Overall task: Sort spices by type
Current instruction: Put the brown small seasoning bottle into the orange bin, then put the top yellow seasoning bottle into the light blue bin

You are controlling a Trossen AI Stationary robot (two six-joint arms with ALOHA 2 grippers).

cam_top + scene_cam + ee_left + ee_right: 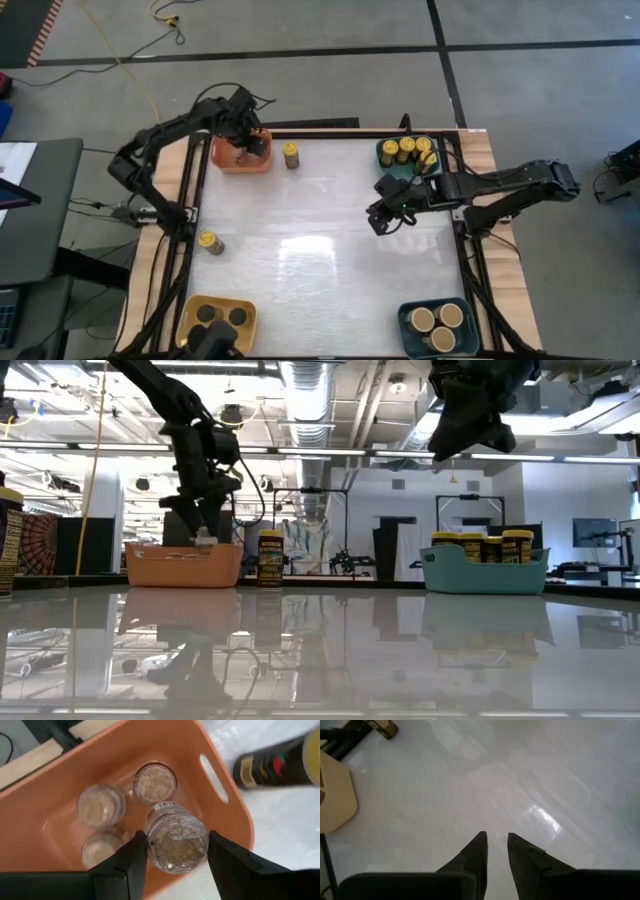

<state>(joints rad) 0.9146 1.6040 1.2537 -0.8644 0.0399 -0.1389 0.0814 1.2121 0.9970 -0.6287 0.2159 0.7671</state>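
Left wrist view: left gripper [175, 851] gripping grey-topped jar [176, 840] over orange bin [227, 802].
Releasing comes next, likely; right gripper [496, 842] waiting slightly open, empty.

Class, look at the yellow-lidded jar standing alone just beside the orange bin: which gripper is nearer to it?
Left. The left gripper is over the orange bin right beside that yellow-lidded jar, holding a small jar. The right gripper, slightly open and empty, hovers over bare table farther off.
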